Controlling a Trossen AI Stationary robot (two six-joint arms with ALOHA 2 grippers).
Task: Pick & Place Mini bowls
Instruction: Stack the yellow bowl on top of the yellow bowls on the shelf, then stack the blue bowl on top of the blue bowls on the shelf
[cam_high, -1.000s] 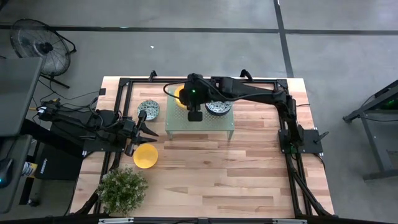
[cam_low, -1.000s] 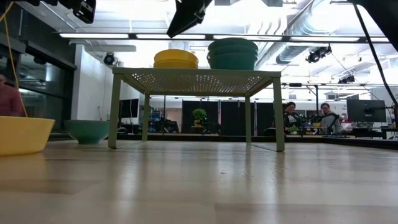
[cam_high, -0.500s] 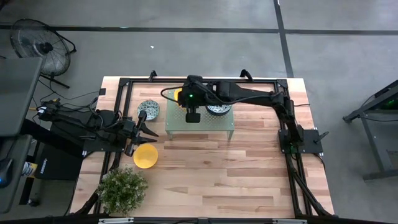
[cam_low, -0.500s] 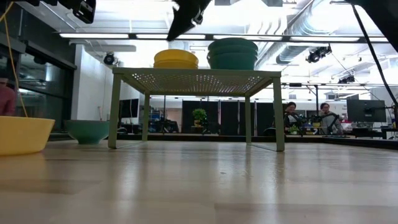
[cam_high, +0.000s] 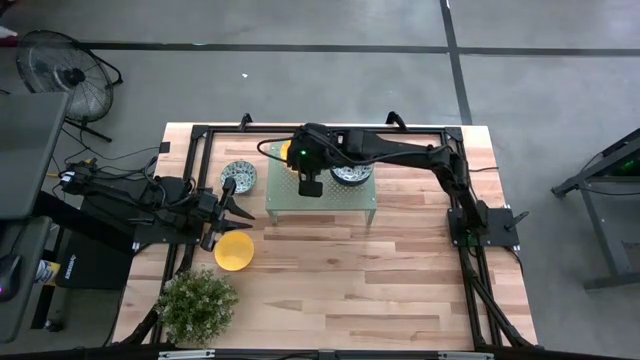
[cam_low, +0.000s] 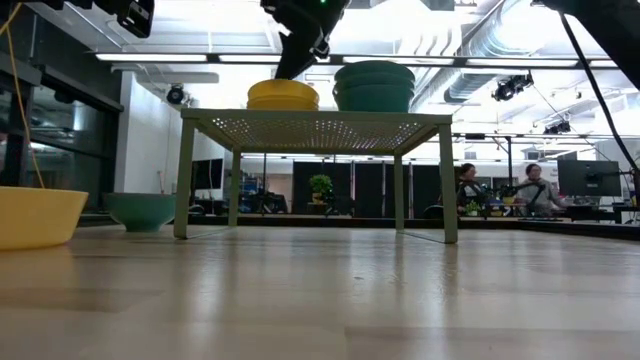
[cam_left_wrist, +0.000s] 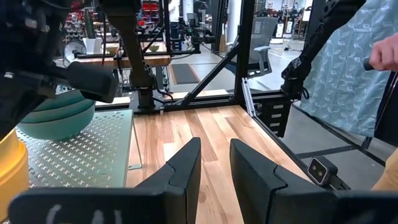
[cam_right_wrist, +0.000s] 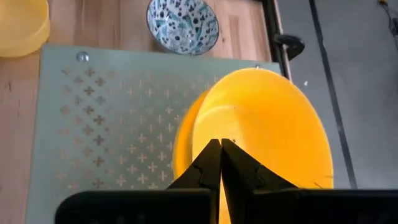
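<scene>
At the left of the high view the left gripper (cam_high: 238, 213) waits high over the table (cam_high: 400, 290), its two dark fingers (cam_left_wrist: 183, 165) parted with a narrow gap and nothing between them. Just below it in that view, left of centre, a single yellow bowl (cam_high: 234, 251) sits on the wood, and the same bowl fills the left edge of the low view. Above the gripper, toward the upper left part of the table, a patterned bowl (cam_high: 238, 176) rests on the wood just beside the left edge of the pale green perforated stand (cam_high: 335, 200). In the bottom left corner of the table stands a leafy potted plant (cam_high: 196, 303). At the centre of the high view the right arm reaches across the stand, and the right gripper (cam_high: 310, 187) hangs over the stand's upper left part. Its wrist view shows the fingers (cam_right_wrist: 208, 163) pressed together, tips touching, holding nothing, right above the stack of yellow bowls (cam_right_wrist: 261, 143) on the stand top. Just right of that stack, near the top centre of the low view, the stack of patterned bowls (cam_low: 373, 87) also sits on the stand.
</scene>
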